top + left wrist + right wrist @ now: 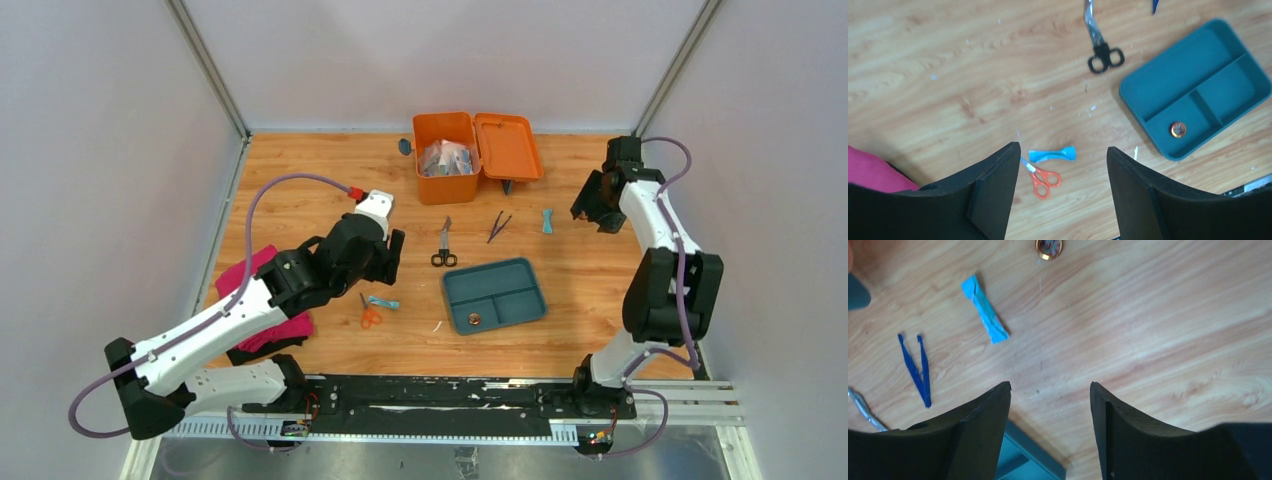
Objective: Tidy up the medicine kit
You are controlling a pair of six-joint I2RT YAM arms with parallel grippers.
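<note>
The orange medicine kit (446, 180) stands open at the back of the table, its lid (508, 146) folded to the right and packets (445, 158) inside. My left gripper (396, 248) (1063, 165) is open and empty, hovering above orange-handled scissors (370, 314) (1044, 179) and a blue packet (383, 302) (1052, 154). My right gripper (597, 212) (1050, 390) is open and empty above bare wood at the right. Left of it lie a second blue packet (547, 220) (984, 315) and blue tweezers (498, 226) (915, 369).
Black-handled scissors (444, 250) (1102, 52) lie mid-table. A teal divided tray (500, 285) (1193, 75) holds a small gold disc (474, 320) (1177, 129). Another gold disc (1049, 246) lies on the wood. A pink cloth (250, 280) (868, 170) lies at the left.
</note>
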